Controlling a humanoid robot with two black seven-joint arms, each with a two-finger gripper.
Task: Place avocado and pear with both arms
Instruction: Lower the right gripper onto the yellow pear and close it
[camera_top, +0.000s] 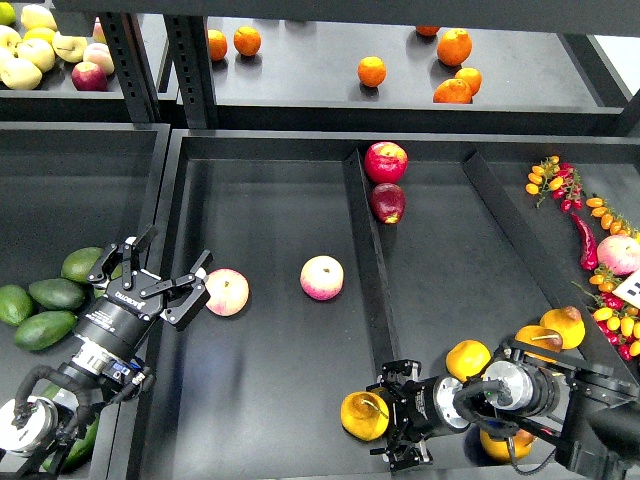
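Reaching comes first on the left side. The left claw (168, 268) stands wide open and empty, one finger up over the tray divider, the other tipped toward a pink-and-yellow peach (227, 291) that sits just right of it, close to touching. The avocado (57, 293), dark glossy green, lies down-left of that claw among paler green ovals (45, 329), apart from the fingers. My read: this claw is aimed past its fruit. To do the step well, swing back left, come down over the avocado's long axis and close across its narrow width, so the smooth skin does not squirt out and the neighbouring ovals stay put.

Mid tray, a second peach (322, 277) lies well right of the left claw.

Right side: the right claw (388, 430) points left, fingers open beside the pear (364, 415), yellow-orange with a curved brown stem. The fingers are at the fruit's right flank. Judgement: move gently beside it, since a round fruit rolls. Similar yellow-orange fruits (467, 359) sit up-right of this claw.
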